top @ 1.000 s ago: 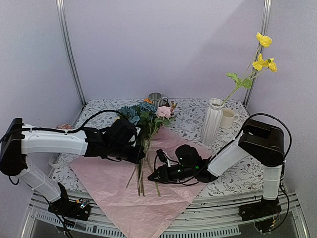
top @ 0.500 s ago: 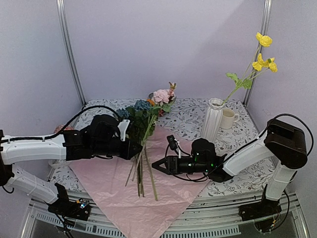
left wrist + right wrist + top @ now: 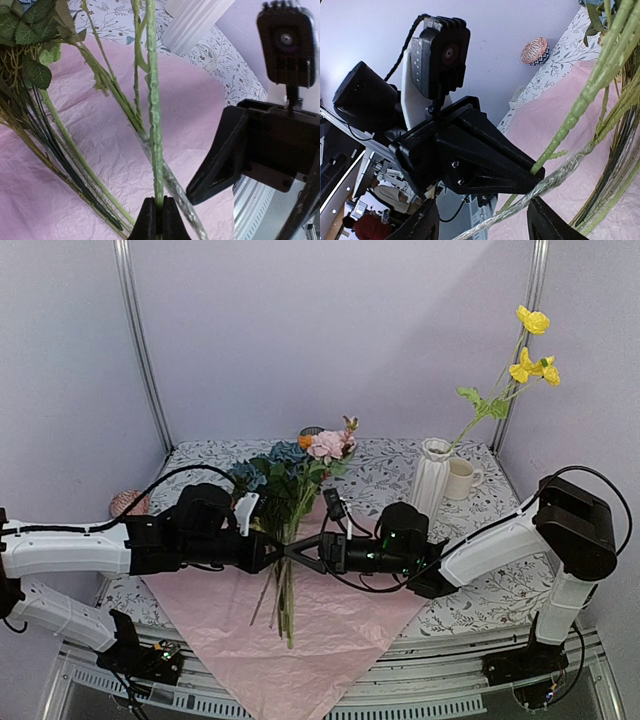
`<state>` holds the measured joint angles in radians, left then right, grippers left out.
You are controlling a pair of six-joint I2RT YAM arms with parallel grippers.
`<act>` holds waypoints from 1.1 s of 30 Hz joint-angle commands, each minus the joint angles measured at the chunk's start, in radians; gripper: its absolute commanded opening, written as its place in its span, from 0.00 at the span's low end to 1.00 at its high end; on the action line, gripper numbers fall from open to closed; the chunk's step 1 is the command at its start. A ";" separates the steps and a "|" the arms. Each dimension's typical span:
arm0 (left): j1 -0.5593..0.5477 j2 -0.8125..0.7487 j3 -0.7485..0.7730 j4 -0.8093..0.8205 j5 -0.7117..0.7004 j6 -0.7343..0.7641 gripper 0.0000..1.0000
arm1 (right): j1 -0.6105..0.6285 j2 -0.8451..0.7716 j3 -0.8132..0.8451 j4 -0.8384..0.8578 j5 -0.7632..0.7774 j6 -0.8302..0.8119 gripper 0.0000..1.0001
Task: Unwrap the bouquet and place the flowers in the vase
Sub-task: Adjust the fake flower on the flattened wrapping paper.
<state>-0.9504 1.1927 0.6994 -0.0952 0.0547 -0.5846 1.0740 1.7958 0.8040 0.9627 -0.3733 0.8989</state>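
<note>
The flowers [image 3: 297, 462] stand upright as a bunch above the flat lilac-pink paper [image 3: 320, 640], their stems hanging down to it. My left gripper [image 3: 272, 550] is shut on one thick green stem [image 3: 155, 125]. My right gripper [image 3: 303, 552] faces it tip to tip, open. In the right wrist view a clear-wrapped stem [image 3: 560, 172] passes between the open right gripper [image 3: 482, 225], just below the left gripper's tip [image 3: 520, 172]. The white ribbed vase [image 3: 430, 482] stands at the back right, holding a yellow poppy stem [image 3: 530, 365].
A cream mug [image 3: 461, 478] stands right of the vase. The rim of a striped cup [image 3: 312, 430] peeks out behind the blooms. A patterned pink bowl [image 3: 127, 502] lies at the left edge. The floral tablecloth [image 3: 480, 590] covers the table.
The left gripper has raised the bunch upright. The right gripper has moved left to meet it and opened wider.
</note>
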 commanded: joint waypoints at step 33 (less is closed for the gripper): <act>0.009 0.058 -0.120 0.105 0.138 -0.061 0.00 | -0.048 0.175 0.038 -0.100 0.019 0.135 0.04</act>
<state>-0.9459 1.2633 0.6334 -0.0189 0.1452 -0.6300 1.0451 1.9541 0.8593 0.8059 -0.3546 1.0126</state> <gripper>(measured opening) 0.026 0.049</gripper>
